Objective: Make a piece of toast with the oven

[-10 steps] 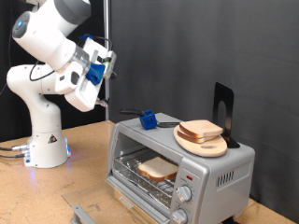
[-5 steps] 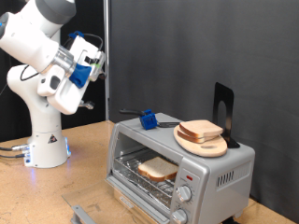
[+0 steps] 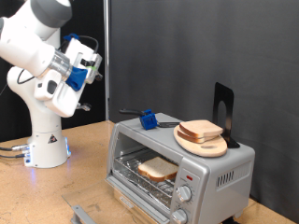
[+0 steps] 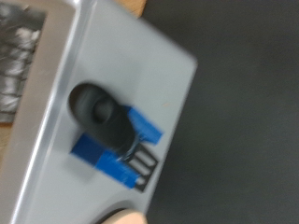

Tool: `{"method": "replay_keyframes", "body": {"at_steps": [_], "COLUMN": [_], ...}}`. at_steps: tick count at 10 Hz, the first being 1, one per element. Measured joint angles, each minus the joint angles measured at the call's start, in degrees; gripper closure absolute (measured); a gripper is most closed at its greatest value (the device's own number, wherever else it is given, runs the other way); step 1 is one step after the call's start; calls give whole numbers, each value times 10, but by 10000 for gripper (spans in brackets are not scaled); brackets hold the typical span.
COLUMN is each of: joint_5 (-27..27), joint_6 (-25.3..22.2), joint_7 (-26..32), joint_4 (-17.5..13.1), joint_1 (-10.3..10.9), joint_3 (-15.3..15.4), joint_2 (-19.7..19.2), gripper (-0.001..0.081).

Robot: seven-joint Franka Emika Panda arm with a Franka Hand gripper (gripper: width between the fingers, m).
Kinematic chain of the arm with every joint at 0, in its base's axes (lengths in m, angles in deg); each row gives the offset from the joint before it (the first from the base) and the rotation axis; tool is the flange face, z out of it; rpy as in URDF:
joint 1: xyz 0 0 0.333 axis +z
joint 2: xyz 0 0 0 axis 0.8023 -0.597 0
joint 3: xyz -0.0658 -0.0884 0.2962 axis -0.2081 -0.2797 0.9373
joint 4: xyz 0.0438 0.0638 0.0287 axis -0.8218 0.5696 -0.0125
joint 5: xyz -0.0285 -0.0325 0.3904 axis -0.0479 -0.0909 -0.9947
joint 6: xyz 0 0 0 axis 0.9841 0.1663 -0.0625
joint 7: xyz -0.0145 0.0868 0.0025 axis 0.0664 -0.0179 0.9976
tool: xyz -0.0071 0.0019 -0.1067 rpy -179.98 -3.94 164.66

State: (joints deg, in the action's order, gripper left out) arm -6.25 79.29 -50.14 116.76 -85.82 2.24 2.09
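- The piece of toast [image 3: 156,168] lay on the rack inside the open oven [image 3: 217,176], lower centre, ready for toasting.
- The tool [image 3: 96,63] hung upper left, empty; its fingers were apart.

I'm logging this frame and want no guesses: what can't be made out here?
- Gripper: absent from the wrist view.
- Oven door, exterior view: cut off by the bottom edge.
- Wrist view: blurred; blue tool unclear.
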Motion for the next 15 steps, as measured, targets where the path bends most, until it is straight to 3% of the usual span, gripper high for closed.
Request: {"method": "replay_keyframes", "body": {"at_steps": [2,6,7,9,11,13,15], "joint_5": [7,40,49,42,43,47,47], "joint_6": [-8,205,237,191,122,117,157], "joint_7": [29,39,40,42,46,61,61], "joint_4": [-16,2,2,-3,-29,-54,-73], "joint_1": [-15,-23,-23,-23,-33,-45,-48], "joint_3": [-30,-20,-13,-22,-50,-68,-71], "joint_2": [-42,-94,-109,-109,-128,-175,-221], "gripper": [124,124,124,124,124,124,124]}}
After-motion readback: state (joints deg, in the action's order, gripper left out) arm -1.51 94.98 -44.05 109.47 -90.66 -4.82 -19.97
